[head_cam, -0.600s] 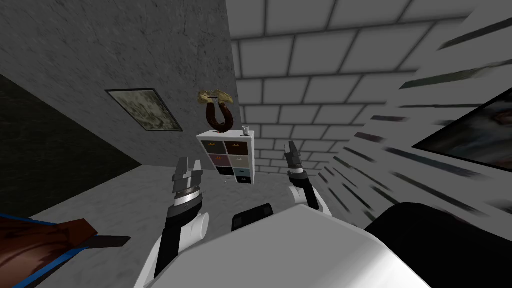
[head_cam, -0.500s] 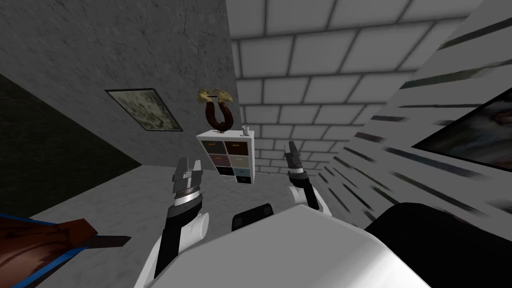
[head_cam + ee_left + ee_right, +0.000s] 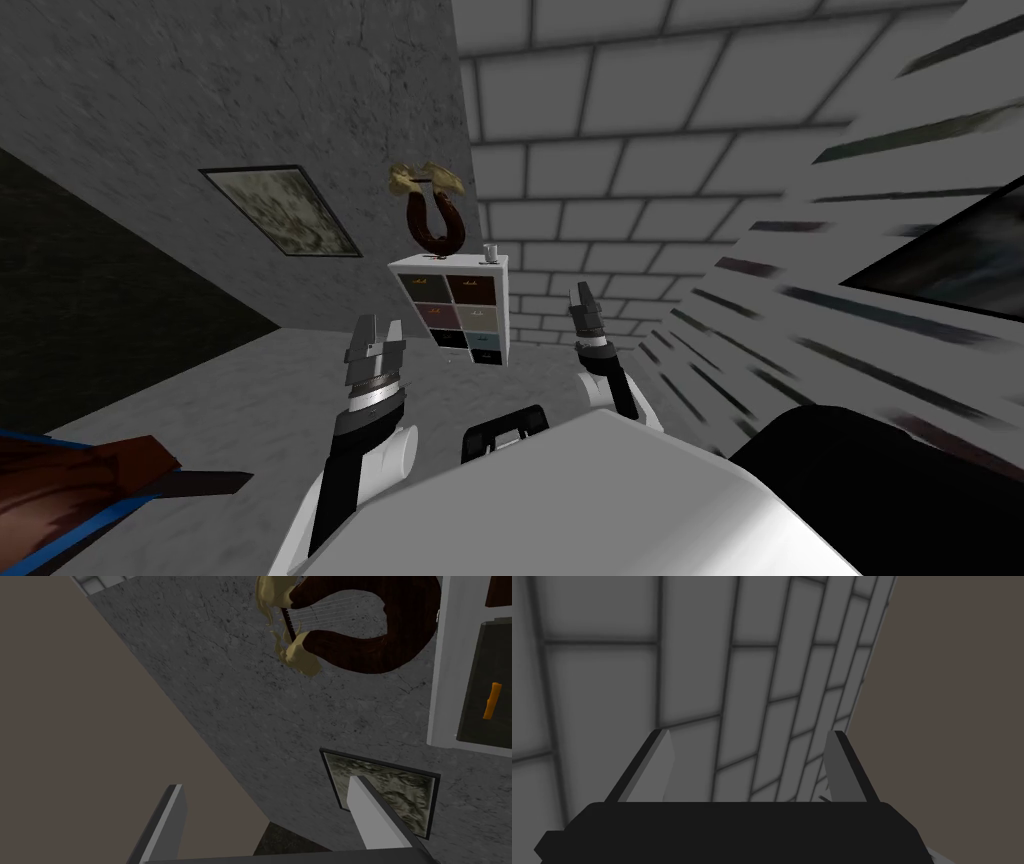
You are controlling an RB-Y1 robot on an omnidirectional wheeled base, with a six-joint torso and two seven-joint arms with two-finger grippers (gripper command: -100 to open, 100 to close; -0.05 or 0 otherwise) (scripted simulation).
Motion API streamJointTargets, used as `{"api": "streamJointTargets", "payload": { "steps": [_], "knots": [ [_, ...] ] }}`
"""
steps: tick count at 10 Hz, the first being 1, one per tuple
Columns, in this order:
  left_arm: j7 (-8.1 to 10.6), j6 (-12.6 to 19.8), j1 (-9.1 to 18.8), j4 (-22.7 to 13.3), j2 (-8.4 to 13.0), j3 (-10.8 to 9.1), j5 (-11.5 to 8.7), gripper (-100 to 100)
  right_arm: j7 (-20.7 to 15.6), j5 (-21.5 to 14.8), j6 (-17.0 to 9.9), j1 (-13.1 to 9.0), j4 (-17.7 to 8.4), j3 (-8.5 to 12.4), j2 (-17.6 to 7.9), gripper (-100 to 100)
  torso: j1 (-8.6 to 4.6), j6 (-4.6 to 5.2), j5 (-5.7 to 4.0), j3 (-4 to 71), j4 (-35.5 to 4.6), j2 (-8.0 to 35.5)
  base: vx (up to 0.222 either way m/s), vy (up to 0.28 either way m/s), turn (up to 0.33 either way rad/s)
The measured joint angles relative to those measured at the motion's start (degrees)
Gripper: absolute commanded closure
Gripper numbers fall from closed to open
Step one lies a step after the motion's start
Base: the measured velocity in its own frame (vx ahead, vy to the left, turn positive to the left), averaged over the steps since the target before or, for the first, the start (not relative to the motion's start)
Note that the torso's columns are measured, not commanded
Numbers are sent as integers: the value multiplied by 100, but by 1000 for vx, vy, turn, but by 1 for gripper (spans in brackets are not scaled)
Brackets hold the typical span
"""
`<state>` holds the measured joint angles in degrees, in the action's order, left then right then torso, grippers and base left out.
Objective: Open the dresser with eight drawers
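**Dresser far ahead; both hands short of it, empty**

You have the dresser [image 3: 455, 305] standing against the rough grey wall [image 3: 250, 90] on the far side, well apart from both grippers. In the head view it sits between them, a little closer to the line of the left gripper [image 3: 378, 325] than to the right gripper [image 3: 581, 292]. Its drawer fronts face you in two columns, each with a short handle [image 3: 491, 701] lying across the front (orange on the one the left wrist view catches). The left jaws are spread with nothing between them, and the dresser's white frame lies off beyond one finger, not in the gap. The right jaws are just as wide and bare, off to the dresser's right. A dark red U-shaped ornament [image 3: 432, 215] and a small cup [image 3: 491, 253] sit on top. My read: close the distance first, then square the left hand to a handle.
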<state>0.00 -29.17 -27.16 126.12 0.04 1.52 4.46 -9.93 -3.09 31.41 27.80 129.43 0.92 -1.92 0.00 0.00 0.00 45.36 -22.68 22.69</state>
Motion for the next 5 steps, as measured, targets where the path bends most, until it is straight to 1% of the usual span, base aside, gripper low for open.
{"api": "streamJointTargets", "payload": {
  "steps": [3, 4, 5],
  "knots": [
    [0, 0, 0, 0, 0, 0, 0, 0, 0, 0, 0, 0, 0, 0, 0, 0, 0, 0, 0, 2537, -1269, 1270, 0, 0, 0],
    [0, 0, 0, 0, 0, 0, 0, -100, 0, 0, 0, 0, 0, 0, 0, 0, 0, 0, 0, 3383, -1692, 1693, 20, -4, -12],
    [2, -2, 10, -39, 123, -4, -2, -100, 0, 0, 0, 1, -2, 0, 0, 0, 1, 0, 1, 3779, -1880, 1882, 32, -12, -20]
  ]
}}
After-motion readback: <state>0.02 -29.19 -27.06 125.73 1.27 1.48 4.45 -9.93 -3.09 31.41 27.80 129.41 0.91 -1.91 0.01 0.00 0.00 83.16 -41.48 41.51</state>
